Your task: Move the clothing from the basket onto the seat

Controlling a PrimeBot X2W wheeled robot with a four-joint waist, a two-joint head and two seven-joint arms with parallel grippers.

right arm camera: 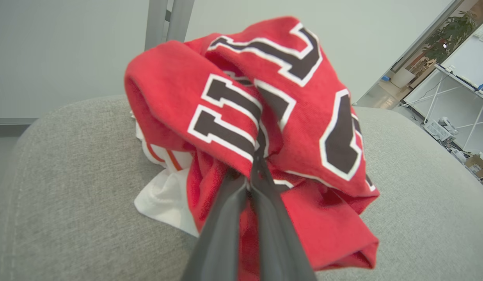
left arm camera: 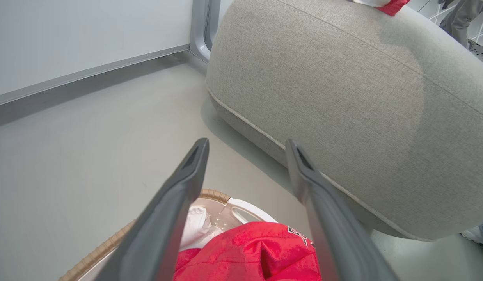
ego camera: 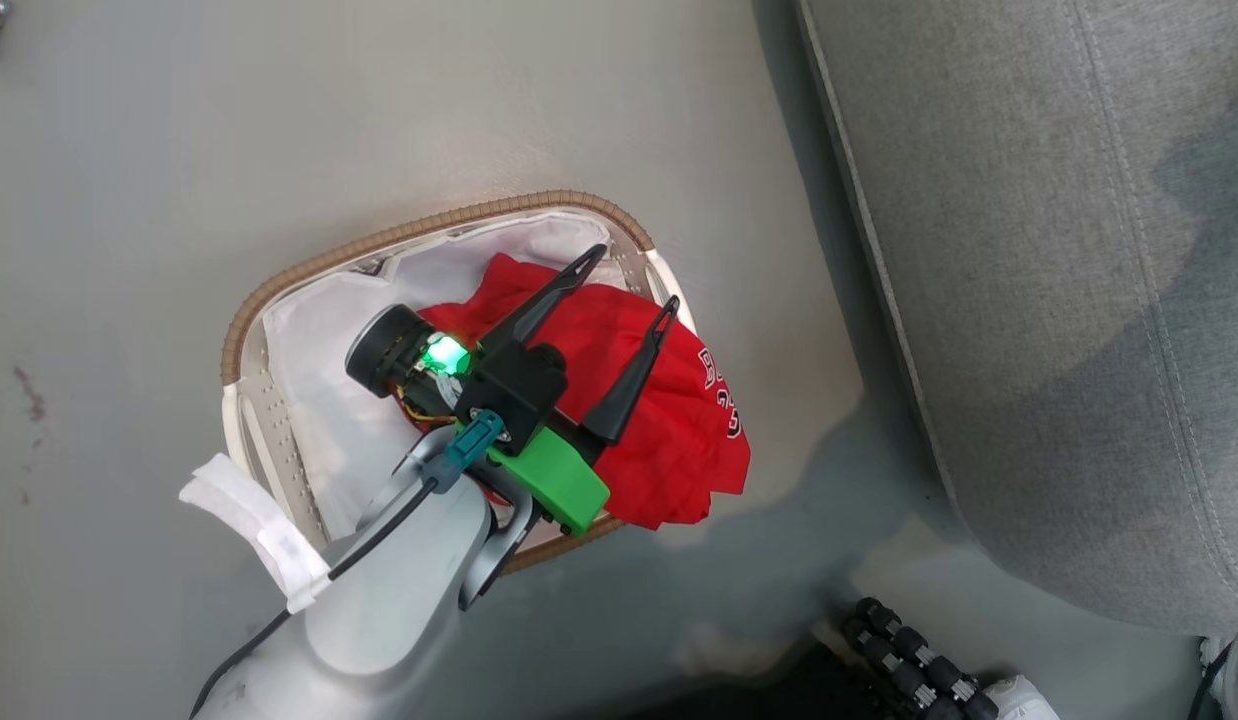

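1. well, by my reckoning the task is half through: one jersey is at the seat and one lies in the basket.
2. my right gripper (right arm camera: 255, 175) is clamped on a fold of the first jersey (right arm camera: 265, 97), fingers pressed together with red cloth pinched between them. the jersey sits bunched on top of the seat (right arm camera: 70, 195), its lower folds resting on the grey cushion, so the step in hand on this side looks like the release.
3. that calls for parting these jaws and drawing back along my own fingers, so the cloth is not dragged toward the rounded edge.
4. my left gripper (ego camera: 637, 275) hangs over the basket (ego camera: 449, 222) with jaws wide apart and nothing between them. its fingers point across the second jersey (ego camera: 669, 400) toward the seat. i cannot tell whether they touch the cloth.
5. its next move, i judge, is to tip down into the thick of the red heap and close. it should keep off the white liner (ego camera: 319, 400), which lies right beside the jersey. then it must lift clear of the woven rim and cross the strip of floor (ego camera: 779, 250) to the seat just beside the basket.
6. the first jersey is bright red with large black numerals edged in white, crumpled into a mound, with a white part with red stripes showing beneath it.
7. the second jersey is the same red, loosely heaped at the seat-side end of the basket and seeming to drape over the rim there. the white lettering at its edge is only partly readable. it looks soft and will likely sag when lifted.
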